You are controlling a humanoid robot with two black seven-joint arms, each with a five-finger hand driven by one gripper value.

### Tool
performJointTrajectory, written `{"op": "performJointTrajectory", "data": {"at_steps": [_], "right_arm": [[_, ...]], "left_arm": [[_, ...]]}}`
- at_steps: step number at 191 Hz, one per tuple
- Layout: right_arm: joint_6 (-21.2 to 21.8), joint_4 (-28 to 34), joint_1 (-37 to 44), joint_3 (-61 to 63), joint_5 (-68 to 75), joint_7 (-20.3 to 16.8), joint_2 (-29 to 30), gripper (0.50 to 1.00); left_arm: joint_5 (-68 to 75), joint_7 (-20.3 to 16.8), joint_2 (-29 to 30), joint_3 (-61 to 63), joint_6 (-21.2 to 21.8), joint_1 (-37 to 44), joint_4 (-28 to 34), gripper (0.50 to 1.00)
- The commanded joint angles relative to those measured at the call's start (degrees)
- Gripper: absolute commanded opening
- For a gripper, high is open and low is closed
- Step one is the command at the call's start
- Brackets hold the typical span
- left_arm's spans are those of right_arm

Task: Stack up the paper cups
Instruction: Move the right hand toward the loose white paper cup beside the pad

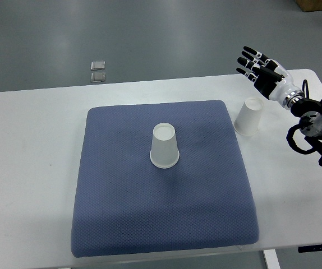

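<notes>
A white paper cup (pixel 164 145) stands upside down near the middle of the blue mat (pixel 161 213). A second white paper cup (pixel 248 116) stands upside down on the white table just off the mat's right edge. My right hand (pixel 254 61) is above and behind this second cup, near the table's far edge, with its fingers spread and holding nothing. It does not touch the cup. The left arm is not in view.
The white table (pixel 32 168) carries the mat. My right forearm and wrist joint (pixel 312 126) lie over the table's right side. Two small grey squares (pixel 98 71) lie on the floor beyond the table's far edge.
</notes>
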Motion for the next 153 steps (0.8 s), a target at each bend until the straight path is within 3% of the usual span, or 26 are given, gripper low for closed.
{"op": "performJointTrajectory", "data": {"at_steps": [1,153], "right_arm": [[0.03,0.02,0.0,0.23,0.0,0.03,-0.03,0.917],[-0.58,-0.15,0.35,0.14,-0.09,0.12,-1.87,0.913]], "left_arm": [[0.0,0.0,0.0,0.0,-0.09,0.0,0.08,1.0],[0.0,0.0,0.0,0.0,0.0,0.0,0.0,1.0]]}}
